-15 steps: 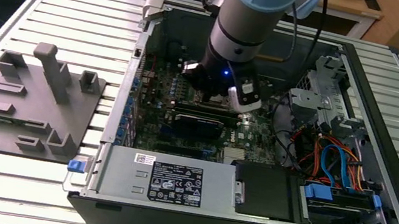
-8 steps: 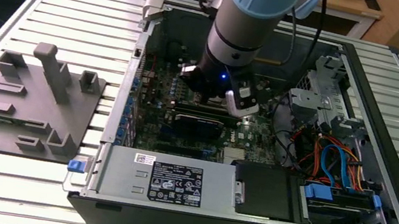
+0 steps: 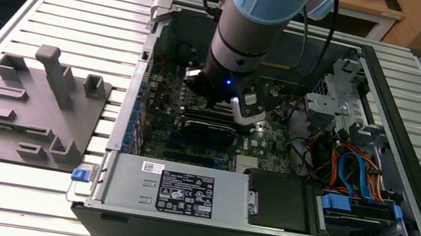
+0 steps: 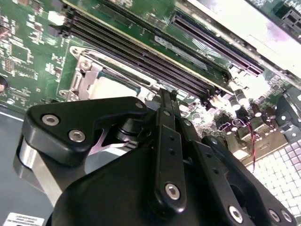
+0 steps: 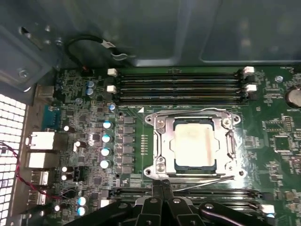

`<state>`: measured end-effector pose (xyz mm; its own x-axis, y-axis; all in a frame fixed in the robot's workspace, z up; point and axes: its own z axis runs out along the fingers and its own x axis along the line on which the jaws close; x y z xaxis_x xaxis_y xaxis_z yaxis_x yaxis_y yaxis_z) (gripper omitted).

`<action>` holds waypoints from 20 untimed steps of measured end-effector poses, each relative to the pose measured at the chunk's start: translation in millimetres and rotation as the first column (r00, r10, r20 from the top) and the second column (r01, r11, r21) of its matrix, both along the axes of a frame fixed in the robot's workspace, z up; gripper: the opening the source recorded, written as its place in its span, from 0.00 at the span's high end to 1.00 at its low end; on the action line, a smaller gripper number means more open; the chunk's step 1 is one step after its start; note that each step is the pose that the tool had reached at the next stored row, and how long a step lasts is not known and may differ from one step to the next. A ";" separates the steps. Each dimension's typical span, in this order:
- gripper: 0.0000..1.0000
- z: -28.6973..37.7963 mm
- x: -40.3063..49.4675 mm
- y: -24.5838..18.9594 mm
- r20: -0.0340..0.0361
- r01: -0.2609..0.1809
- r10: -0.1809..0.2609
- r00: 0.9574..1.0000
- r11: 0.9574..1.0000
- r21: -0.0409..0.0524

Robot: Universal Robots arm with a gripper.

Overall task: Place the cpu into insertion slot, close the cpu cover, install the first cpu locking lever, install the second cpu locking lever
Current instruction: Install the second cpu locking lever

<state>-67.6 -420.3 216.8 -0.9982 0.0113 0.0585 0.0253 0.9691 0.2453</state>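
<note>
The cpu (image 5: 194, 145), a pale silver square, lies in the insertion slot (image 5: 195, 166) on the green motherboard. The silvery cpu cover (image 5: 162, 141) lies flat around it, with the chip showing through the cut-out. A thin metal locking lever (image 5: 207, 182) runs at a slight slant along the socket side nearest my gripper (image 5: 162, 184). The black fingers are pressed together, their tips just off that socket edge, beside the lever's end. In the second wrist view the gripper (image 4: 167, 94) points at the same socket, with the cpu (image 4: 115, 87) just beyond. In the exterior view the gripper (image 3: 220, 103) reaches down into the open computer case.
Long black memory slots (image 5: 178, 84) lie on the far side of the socket, and more run under the fingers. A row of capacitors (image 5: 106, 139) stands beside it. The case holds a power supply (image 3: 172, 189) and a drive cage with cables (image 3: 357, 170). A grey fixture (image 3: 30, 106) sits outside.
</note>
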 end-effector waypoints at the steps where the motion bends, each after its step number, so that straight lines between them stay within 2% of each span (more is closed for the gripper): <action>1: 0.90 -0.7 -1.0 -0.3 0.000 0.000 0.000 1.000 1.000 0.002; 13: 0.90 -8.1 -5.5 -6.8 0.000 0.018 -0.018 1.000 1.000 0.025; 17: 0.90 -10.0 -6.8 -6.8 0.000 0.043 -0.043 0.999 0.999 0.025; 20: 0.90 -11.4 -7.6 -6.8 0.000 0.046 -0.046 0.999 0.999 0.028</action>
<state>-75.2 -427.1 205.3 -0.9967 0.0554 0.0591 0.0695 0.9597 0.2723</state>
